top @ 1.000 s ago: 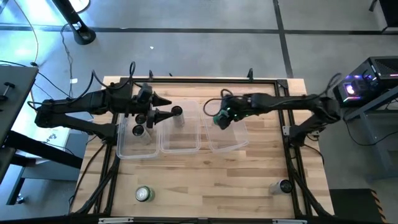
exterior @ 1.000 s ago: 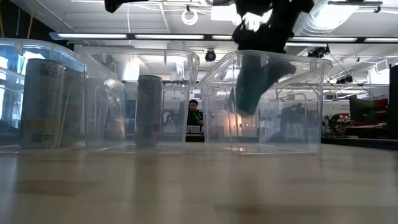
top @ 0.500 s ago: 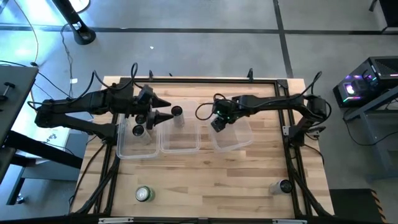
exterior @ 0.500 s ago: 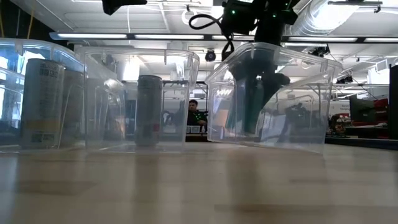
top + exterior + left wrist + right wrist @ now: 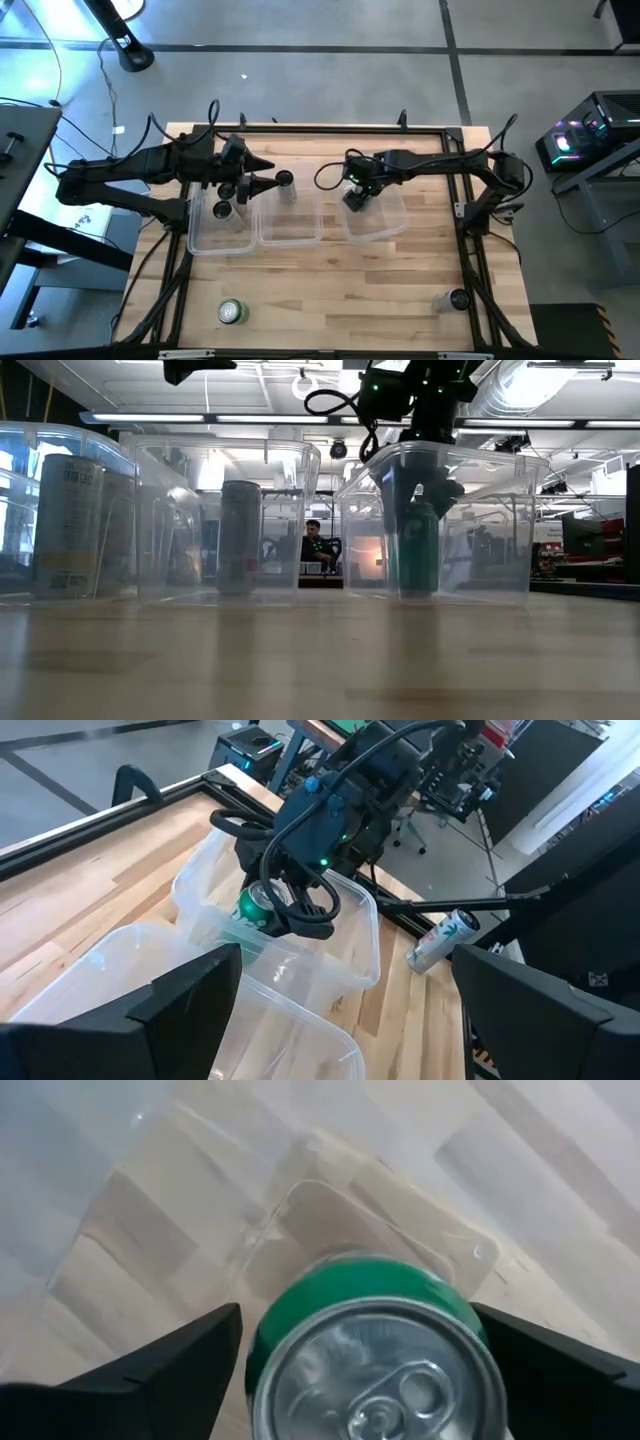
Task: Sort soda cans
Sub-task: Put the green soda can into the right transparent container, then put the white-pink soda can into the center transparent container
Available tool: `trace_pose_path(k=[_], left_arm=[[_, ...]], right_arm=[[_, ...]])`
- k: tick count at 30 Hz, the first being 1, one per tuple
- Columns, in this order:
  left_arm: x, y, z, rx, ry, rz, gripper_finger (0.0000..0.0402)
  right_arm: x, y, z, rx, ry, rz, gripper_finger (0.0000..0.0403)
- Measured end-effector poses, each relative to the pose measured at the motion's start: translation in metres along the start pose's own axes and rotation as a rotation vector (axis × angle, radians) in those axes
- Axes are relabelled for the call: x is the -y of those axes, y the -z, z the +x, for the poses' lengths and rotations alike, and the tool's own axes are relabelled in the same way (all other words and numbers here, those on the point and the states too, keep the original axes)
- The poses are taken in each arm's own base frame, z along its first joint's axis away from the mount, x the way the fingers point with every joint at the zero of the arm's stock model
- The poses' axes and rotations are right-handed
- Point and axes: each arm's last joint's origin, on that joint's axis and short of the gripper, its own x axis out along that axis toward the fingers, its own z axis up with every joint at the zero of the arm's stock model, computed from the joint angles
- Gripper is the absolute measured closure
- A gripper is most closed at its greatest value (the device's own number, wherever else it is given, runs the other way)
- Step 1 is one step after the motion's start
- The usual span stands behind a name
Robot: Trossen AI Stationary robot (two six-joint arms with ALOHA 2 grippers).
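- The right gripper hangs in the right-hand tub, fingers spread to either side of the green can, which stands upright directly below them on the tub floor, long axis vertical.
- Judged released; a straight lift should clear it.
- The left gripper waits spread over the neighbouring tubs, empty.
- Two cans wait outside: another green can nearer the left arm, one lying can nearer the right.

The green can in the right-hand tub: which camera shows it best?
The right wrist view: the green can fills the picture, silver top and pull tab plain, between the open right gripper's fingers. The low view shows the can standing upright, blurred by the tub wall. The left wrist view catches a green sliver; in the high view the gripper hides it.
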Motion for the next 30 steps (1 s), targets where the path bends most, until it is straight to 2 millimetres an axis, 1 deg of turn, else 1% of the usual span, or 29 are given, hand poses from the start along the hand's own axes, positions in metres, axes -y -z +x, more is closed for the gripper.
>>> trace_pose_path(k=[2,3,7,10,13,16,19,22,24,30], left_arm=[[0.000,0.000,0.000,0.000,0.000,0.000,0.0046],[0.000,0.000,0.000,0.000,0.000,0.000,0.0046],[0.000,0.000,0.000,0.005,-0.005,0.001,0.0046],[0.000,-0.001,0.000,0.012,-0.009,0.018,0.0046],[0.000,-0.001,0.000,0.012,-0.010,0.024,0.0046],[0.000,0.000,0.000,0.008,-0.011,0.027,0.0046],[0.000,0.000,0.000,0.006,-0.013,0.044,0.0046],[0.000,0.000,0.000,0.006,-0.012,0.053,0.0046],[0.000,0.000,0.000,0.007,-0.011,0.053,0.0046],[0.001,-0.002,0.000,0.029,0.002,0.058,0.0046]], right_arm=[[0.000,-0.002,-0.005,0.011,0.007,-0.031,0.0031],[0.000,-0.004,-0.011,0.025,0.027,-0.050,0.0031],[0.005,-0.015,-0.047,0.066,0.131,-0.131,0.0031],[0.006,-0.024,-0.071,0.078,0.145,-0.179,0.0031],[-0.002,-0.031,-0.095,0.151,0.105,-0.236,0.0030],[-0.015,-0.028,-0.120,0.222,0.078,-0.306,0.0030],[-0.028,-0.010,-0.146,0.250,0.034,-0.354,0.0030],[-0.037,0.021,-0.164,0.231,-0.005,-0.310,0.0029],[-0.040,0.047,-0.166,0.161,-0.004,-0.241,0.0029],[-0.044,0.131,-0.153,-0.179,0.013,-0.027,0.0029]])
